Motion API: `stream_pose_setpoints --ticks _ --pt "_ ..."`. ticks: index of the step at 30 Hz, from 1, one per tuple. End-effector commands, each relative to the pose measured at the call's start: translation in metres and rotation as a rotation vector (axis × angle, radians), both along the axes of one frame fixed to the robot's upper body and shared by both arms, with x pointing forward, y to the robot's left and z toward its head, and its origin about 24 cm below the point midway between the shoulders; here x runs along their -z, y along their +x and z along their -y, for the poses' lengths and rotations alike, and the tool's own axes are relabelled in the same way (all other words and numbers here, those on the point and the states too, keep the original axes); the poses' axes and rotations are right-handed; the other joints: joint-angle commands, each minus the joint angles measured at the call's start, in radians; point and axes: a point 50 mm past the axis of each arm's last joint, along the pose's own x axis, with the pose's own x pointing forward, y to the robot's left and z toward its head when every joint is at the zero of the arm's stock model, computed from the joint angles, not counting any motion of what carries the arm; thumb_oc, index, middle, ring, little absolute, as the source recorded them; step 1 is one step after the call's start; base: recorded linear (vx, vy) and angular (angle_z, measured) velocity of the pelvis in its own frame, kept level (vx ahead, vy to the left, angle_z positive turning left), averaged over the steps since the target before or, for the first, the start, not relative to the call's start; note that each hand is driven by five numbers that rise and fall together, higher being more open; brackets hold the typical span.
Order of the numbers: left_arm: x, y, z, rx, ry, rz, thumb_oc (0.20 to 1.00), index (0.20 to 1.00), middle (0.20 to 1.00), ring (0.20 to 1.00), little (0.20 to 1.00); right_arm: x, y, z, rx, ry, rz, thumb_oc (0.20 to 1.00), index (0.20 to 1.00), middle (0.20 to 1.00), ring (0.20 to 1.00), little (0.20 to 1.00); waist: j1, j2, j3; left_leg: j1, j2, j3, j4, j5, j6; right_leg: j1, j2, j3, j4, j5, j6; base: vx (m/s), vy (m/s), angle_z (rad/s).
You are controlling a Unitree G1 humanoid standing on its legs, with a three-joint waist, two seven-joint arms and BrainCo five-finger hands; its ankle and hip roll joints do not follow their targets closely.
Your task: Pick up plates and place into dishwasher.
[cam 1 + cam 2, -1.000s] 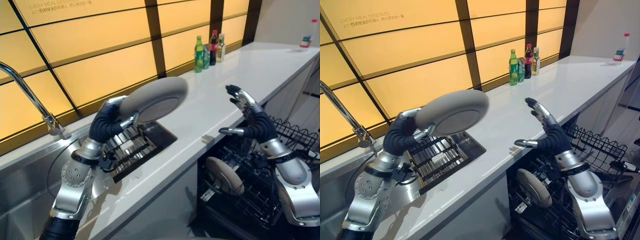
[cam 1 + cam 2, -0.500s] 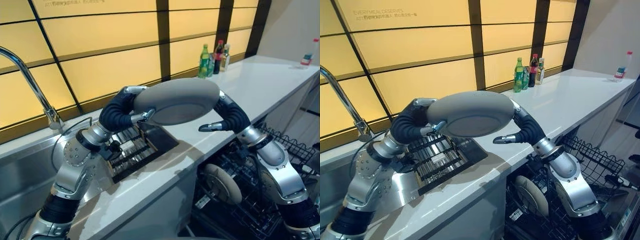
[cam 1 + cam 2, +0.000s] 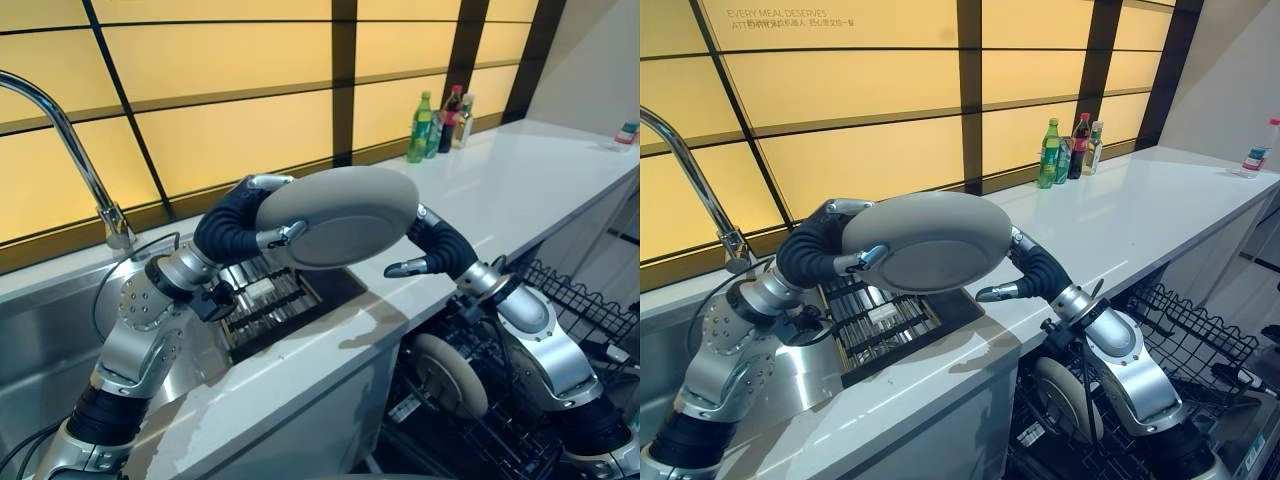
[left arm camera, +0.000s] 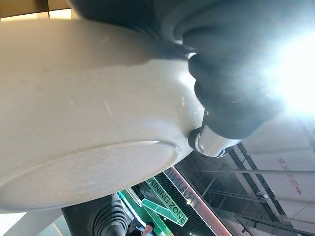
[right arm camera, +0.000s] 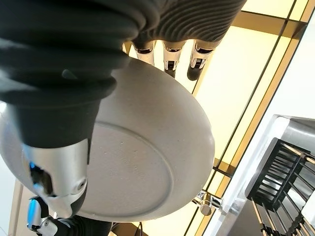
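Note:
A grey plate point(image 3: 340, 215) hangs in the air above the white counter point(image 3: 520, 180), its underside facing me. My left hand point(image 3: 235, 225) is shut on its left rim, thumb pinching the front. At the plate's right rim is my right hand point(image 3: 440, 245); in the right wrist view its fingers point(image 5: 170, 56) reach straight past the rim of the plate point(image 5: 147, 162), and the thumb sticks out below. A second grey plate point(image 3: 450, 372) stands upright in the open dishwasher's lower rack point(image 3: 570, 300).
A sink with a dark wire dish rack point(image 3: 265, 300) lies under the left arm, with a curved faucet point(image 3: 80, 150) behind it. Several bottles point(image 3: 440, 120) stand at the back of the counter. The dishwasher rack juts out below the counter's front edge.
The camera has shifted. My left hand carried the plate rightward; my right hand moved left from over the dishwasher to the plate's right rim. Little has moved in the last half second.

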Motion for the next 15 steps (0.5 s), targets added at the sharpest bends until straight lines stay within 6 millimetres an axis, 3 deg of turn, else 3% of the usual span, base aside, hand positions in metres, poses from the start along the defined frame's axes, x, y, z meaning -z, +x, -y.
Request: stream_pose_setpoints --ticks 1,7,15 --pt "-0.016 0.003 0.02 0.131 0.009 0.062 0.2 0.2 0.2 0.2 0.2 -0.04 -0.002 -0.037 -0.201 -0.011 0.175 1.0 1.0 1.0 1.0 1.0 0.008 -0.028 -0.035 -0.069 -0.036 0.008 0.001 0.04 0.016 0.051 0.016 -0.026 0.008 -0.074 0.009 0.0 0.0 0.0" --pt "-0.017 0.006 0.02 0.176 0.037 0.036 0.2 0.2 0.2 0.2 0.2 -0.04 0.015 -0.022 -0.045 -0.026 0.161 1.0 1.0 1.0 1.0 1.0 0.009 -0.031 -0.041 -0.072 -0.037 0.018 0.002 0.037 0.019 0.048 0.012 -0.03 0.006 -0.071 0.01 0.0 0.0 0.0" --pt "-0.019 0.009 0.018 0.178 0.043 0.023 0.2 0.2 0.2 0.2 0.2 -0.049 0.029 0.004 0.173 0.089 0.176 1.0 1.0 1.0 1.0 1.0 0.003 -0.03 -0.047 -0.071 -0.035 0.029 0.002 0.031 0.025 0.044 0.01 -0.027 0.007 -0.073 0.009 0.0 0.0 0.0"
